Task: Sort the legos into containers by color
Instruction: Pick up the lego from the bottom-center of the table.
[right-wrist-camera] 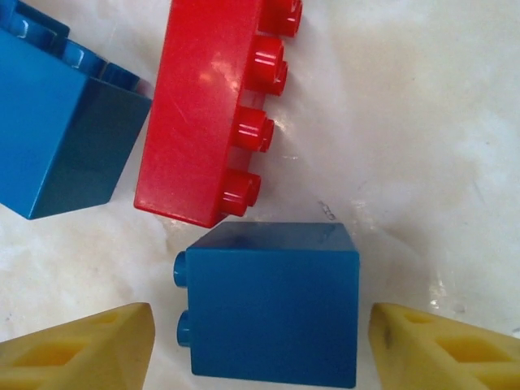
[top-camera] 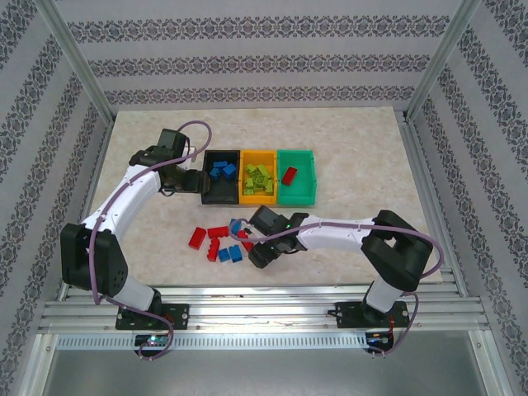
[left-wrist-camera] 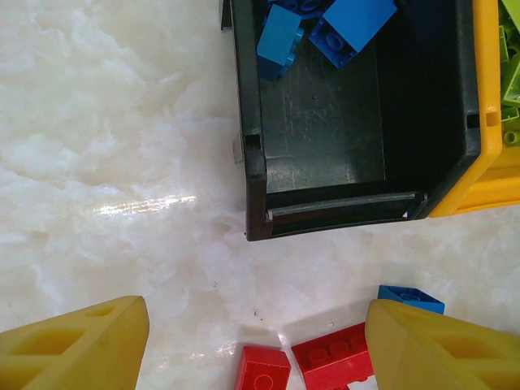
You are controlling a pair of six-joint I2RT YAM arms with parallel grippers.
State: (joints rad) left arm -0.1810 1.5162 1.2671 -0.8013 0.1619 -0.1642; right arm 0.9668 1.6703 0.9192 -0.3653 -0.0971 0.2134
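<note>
Three containers stand in a row: a black bin point(top-camera: 221, 191) with blue legos point(left-wrist-camera: 349, 24), an orange-yellow bin point(top-camera: 257, 196) with lime green ones, and a green bin point(top-camera: 307, 183) with one red brick point(top-camera: 289, 175). Loose red legos point(top-camera: 216, 233) and blue legos point(top-camera: 230, 254) lie in front of the bins. My right gripper point(right-wrist-camera: 262, 325) is low over this pile, open around a blue brick point(right-wrist-camera: 272, 305) with a small gap on each side. A long red brick point(right-wrist-camera: 211, 106) lies just beyond it. My left gripper point(left-wrist-camera: 258, 325) hangs open and empty at the black bin's point(left-wrist-camera: 325, 219) near left corner.
Another blue brick point(right-wrist-camera: 57, 122) lies to the left of the red one. Two red bricks point(left-wrist-camera: 333, 353) and a blue one point(left-wrist-camera: 410, 298) lie nearer the table's front edge than the left gripper. The marble tabletop point(top-camera: 355, 140) is bounded by metal frame posts and patterned walls.
</note>
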